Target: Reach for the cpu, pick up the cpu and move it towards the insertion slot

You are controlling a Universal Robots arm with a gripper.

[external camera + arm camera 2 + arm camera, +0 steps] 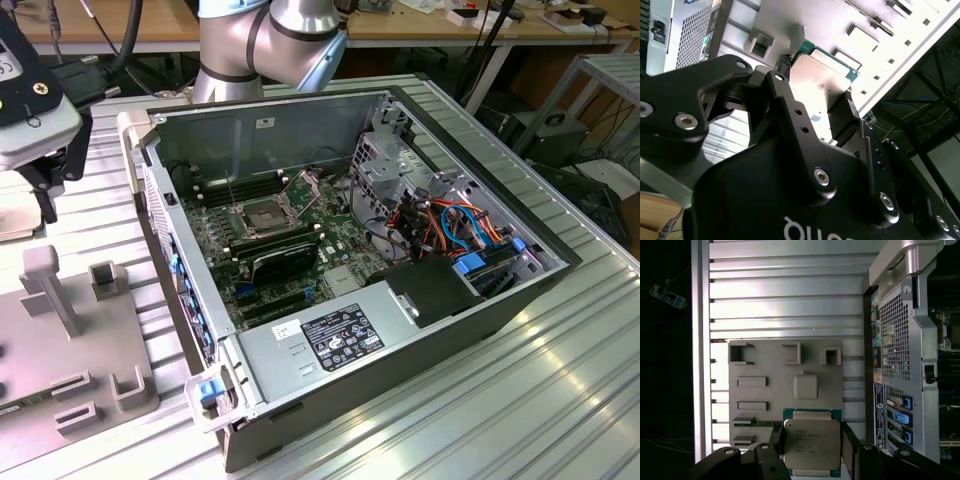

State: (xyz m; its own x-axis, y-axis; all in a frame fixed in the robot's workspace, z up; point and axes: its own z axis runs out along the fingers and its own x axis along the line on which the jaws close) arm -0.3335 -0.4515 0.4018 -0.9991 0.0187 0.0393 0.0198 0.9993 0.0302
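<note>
So the cpu (812, 444) is sitting right between the end effector (812, 460) fingers in the first wrist view, silvery lid facing the cam w/ the green board edge peeking out around it. One finger (776, 442) is up against one side edge, the other against the opposite edge, so afaict the end effector is pinching the cpu across its width, not spread wide. Second wrist view backs that up: chip (822, 80) wedged between the two black fingers, tips touching its edges. Whether it's lifted off yet or just resting on the grey fixture (765, 405) I can't tell, it overlaps the fixture's near edge in the first wrist view. Chip is basically square so no real long axis to worry about. Key relation imo: the insertion slot (262, 218) is inside the open pc case (400, 330), on the motherboard, shiny frame w/ dark centre, and the fixture (60, 340) sits on the worktop (520, 420) outside the case, on the exterior view's left. So from where the cpu is held, the slot lies off toward the exterior view's right, past the case's side wall, w/ that wall between them. The case's vented back panel (895, 340) shows just beside the fixture in the first wrist view. Arm base (265, 40) is at the far side behind the case.
</note>
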